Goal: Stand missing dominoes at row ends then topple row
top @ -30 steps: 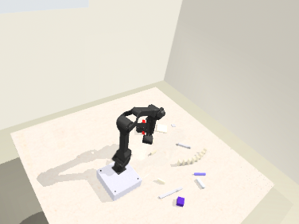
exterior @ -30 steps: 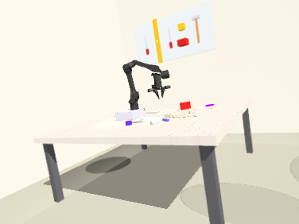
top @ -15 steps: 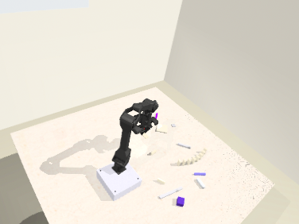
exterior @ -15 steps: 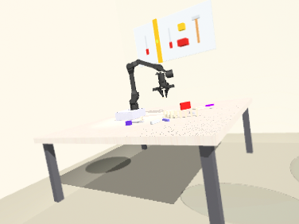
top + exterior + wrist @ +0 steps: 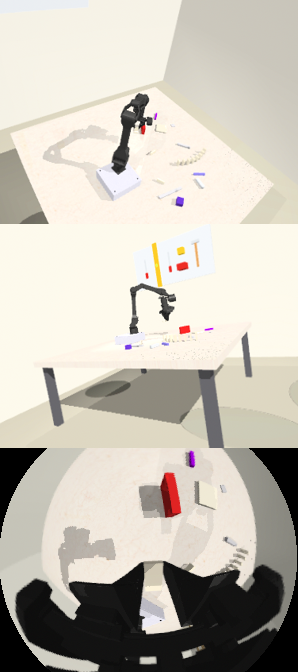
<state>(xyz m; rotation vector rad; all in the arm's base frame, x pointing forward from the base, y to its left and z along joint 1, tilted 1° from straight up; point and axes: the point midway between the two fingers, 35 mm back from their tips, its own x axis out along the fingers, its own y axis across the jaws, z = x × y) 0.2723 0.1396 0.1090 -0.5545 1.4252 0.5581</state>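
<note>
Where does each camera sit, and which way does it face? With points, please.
Top: high above the table [image 5: 79,159], looking obliquely down; shows the base [image 5: 115,183], arm [image 5: 124,137] and gripper [image 5: 142,122].
Exterior: low off one side of the table [image 5: 131,364], facing the tool board [image 5: 143,260]; shows base, arm [image 5: 134,305] and gripper [image 5: 166,318].
Wrist: on the arm's end, looking past the gripper [image 5: 154,565] at the table [image 5: 115,513]; shows its dark fingers around a cream domino [image 5: 153,579].
Shared by top and exterior: the domino row [image 5: 192,160] [image 5: 178,338].

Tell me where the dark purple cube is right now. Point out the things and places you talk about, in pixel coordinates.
In the top view, the purple cube [image 5: 180,202] [image 5: 127,347] sits toward the bottom, right of the arm's white base [image 5: 119,183] [image 5: 127,339], just beyond one end of the long grey rod [image 5: 170,193].
</note>
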